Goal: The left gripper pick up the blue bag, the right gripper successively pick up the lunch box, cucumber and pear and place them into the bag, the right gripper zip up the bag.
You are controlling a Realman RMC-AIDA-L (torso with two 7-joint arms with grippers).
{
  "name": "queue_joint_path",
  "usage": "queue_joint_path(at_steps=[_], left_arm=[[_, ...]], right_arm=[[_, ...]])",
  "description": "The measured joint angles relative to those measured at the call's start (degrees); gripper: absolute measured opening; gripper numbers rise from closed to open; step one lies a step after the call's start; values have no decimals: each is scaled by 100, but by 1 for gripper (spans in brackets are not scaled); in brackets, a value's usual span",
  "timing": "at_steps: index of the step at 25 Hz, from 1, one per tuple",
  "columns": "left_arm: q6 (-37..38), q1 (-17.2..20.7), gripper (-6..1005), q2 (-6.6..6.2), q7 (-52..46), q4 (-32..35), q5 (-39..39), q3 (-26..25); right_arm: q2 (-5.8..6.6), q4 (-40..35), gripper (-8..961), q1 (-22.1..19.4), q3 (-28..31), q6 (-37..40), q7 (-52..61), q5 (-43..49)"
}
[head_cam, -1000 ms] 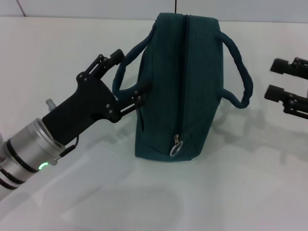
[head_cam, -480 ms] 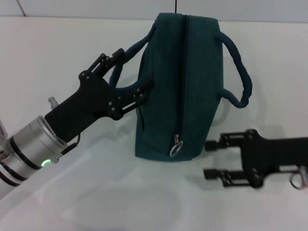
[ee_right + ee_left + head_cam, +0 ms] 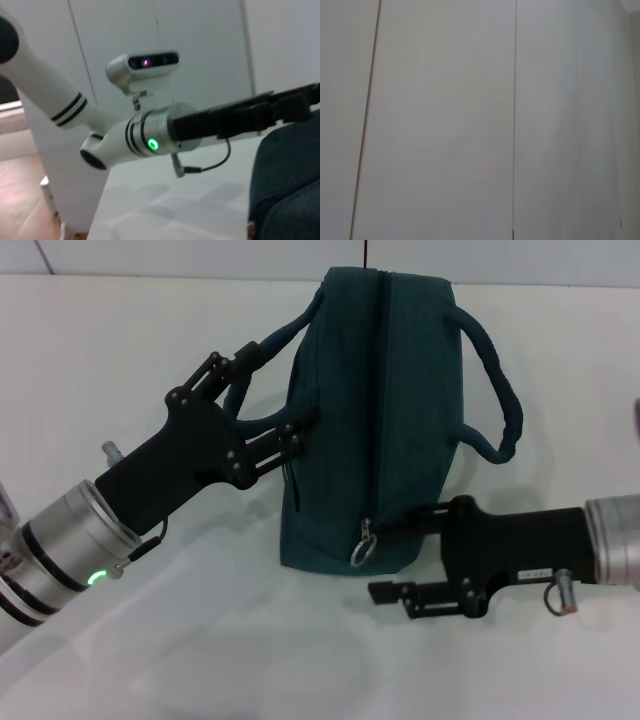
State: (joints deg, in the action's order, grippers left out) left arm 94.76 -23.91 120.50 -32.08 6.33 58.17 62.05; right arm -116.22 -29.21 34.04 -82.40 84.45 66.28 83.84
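Observation:
The blue bag (image 3: pixel 390 410) stands on the white table, its zipper running along the top to a metal ring pull (image 3: pixel 362 548) at the near end. My left gripper (image 3: pixel 275 390) is at the bag's left handle (image 3: pixel 240 390). Its fingers are spread, and the bend of the handle lies between them. My right gripper (image 3: pixel 385 560) reaches in from the right, open, with its fingertips just beside the ring pull. The lunch box, cucumber and pear are out of view. The right wrist view shows a corner of the bag (image 3: pixel 287 175) and my left arm (image 3: pixel 160 132).
The white table (image 3: pixel 200 660) extends around the bag on all sides. The bag's right handle (image 3: pixel 500 400) loops out above my right arm. The left wrist view holds only pale wall panels (image 3: pixel 445 120).
My right gripper has swept in from the far right to the bag's near end by the ring pull. The left gripper stayed almost still at the left handle.

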Motion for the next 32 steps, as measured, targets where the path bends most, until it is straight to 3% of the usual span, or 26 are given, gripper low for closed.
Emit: queue_joint_path(at_steps=[5,25,32], left_arm=[[-8,1,881,6,-1,0,0,-14],[-12,-140,873,17,11,-141,2,-18],[71,-100,870,18,13,-141,-8,-33]], right_arm=[[-3,-10,556,94,-299,0,3,-8],[-5,-32,433,50,-459,-123,-508,-309],[-5,0,158,35,-462,-125,-1049,-469]])
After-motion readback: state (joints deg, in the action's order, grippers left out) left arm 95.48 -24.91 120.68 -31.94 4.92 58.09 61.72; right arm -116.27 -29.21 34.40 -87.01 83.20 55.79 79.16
